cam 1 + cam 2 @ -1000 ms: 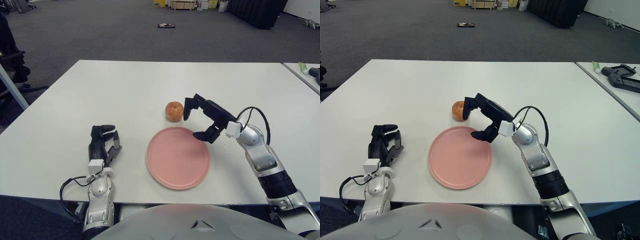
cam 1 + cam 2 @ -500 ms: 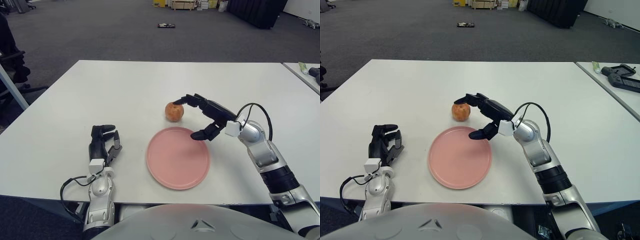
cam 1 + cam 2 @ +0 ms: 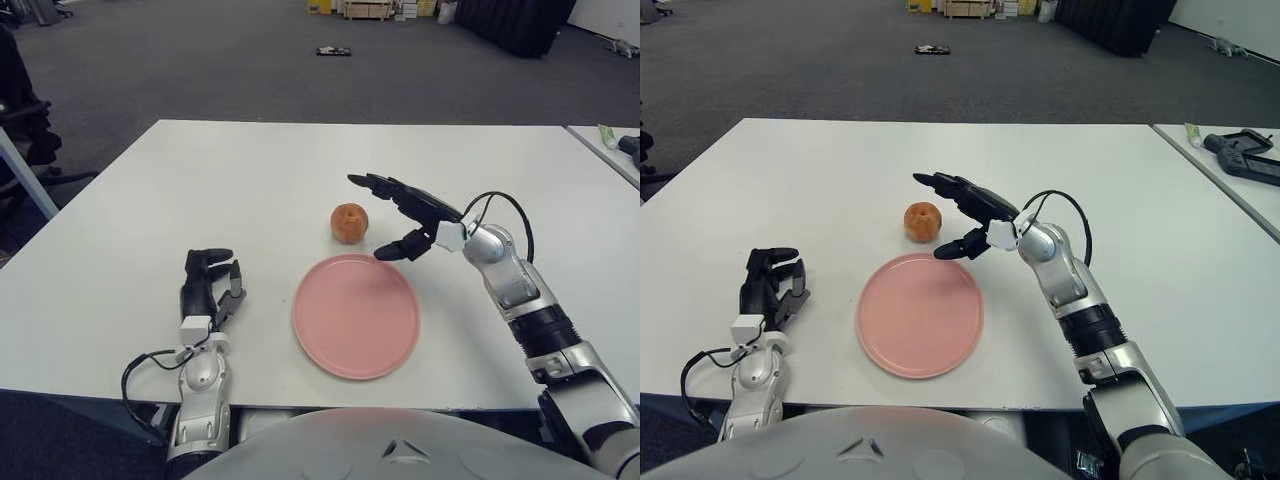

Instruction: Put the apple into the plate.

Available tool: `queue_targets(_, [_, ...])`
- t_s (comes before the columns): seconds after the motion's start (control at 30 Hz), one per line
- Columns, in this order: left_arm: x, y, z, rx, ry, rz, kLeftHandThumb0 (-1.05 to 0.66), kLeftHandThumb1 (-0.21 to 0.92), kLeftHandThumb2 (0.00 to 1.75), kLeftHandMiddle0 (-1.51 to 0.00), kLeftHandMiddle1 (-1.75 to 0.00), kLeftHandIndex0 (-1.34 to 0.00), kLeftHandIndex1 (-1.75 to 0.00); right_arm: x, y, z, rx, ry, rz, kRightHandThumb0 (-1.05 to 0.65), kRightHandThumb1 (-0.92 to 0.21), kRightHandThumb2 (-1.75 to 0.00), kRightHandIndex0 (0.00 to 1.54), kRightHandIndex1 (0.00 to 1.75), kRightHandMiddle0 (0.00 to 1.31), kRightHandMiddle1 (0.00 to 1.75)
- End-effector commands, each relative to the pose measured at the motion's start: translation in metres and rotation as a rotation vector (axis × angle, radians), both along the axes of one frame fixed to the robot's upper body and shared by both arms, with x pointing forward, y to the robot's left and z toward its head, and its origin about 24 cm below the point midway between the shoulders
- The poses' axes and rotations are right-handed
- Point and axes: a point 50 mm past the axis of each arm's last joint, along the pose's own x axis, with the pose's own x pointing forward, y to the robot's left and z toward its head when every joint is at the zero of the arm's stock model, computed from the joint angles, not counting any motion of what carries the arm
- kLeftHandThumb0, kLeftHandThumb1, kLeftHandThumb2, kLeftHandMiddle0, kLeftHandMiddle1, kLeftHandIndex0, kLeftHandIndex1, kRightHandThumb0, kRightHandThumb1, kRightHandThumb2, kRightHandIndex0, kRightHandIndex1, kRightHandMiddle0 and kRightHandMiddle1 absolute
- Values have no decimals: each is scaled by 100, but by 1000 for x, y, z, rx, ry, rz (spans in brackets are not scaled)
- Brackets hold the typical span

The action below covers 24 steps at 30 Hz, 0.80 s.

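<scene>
Right now apple (image 3: 349,222) is sitting on table (image 3: 250,180) at plate's (image 3: 356,315) 12 o'clock; right hand (image 3: 405,215) is hovering beside it, fingers spread, empty. Risk: fingertips knocking it rolling away.

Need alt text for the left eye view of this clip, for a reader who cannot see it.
The robot's right hand, fingers spread open, hovers just right of an apple on a white table, not holding it. An empty pink plate lies in front of the apple, and the left hand rests on the table at the near left.
</scene>
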Motion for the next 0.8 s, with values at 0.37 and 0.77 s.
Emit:
queue_targets(0.37, [-6, -2, -10, -30, 57, 3, -35, 85, 63, -40, -157, -24, -175, 31, 27, -22, -88, 116, -6, -90, -53, -59, 0, 0, 0, 0])
queue_targets(0.77, [-9, -3, -10, -32, 64, 12, -35, 85, 63, -38, -159, -23, -175, 51, 56, -47, -161, 191, -48, -81, -30, -87, 0, 0, 0, 10])
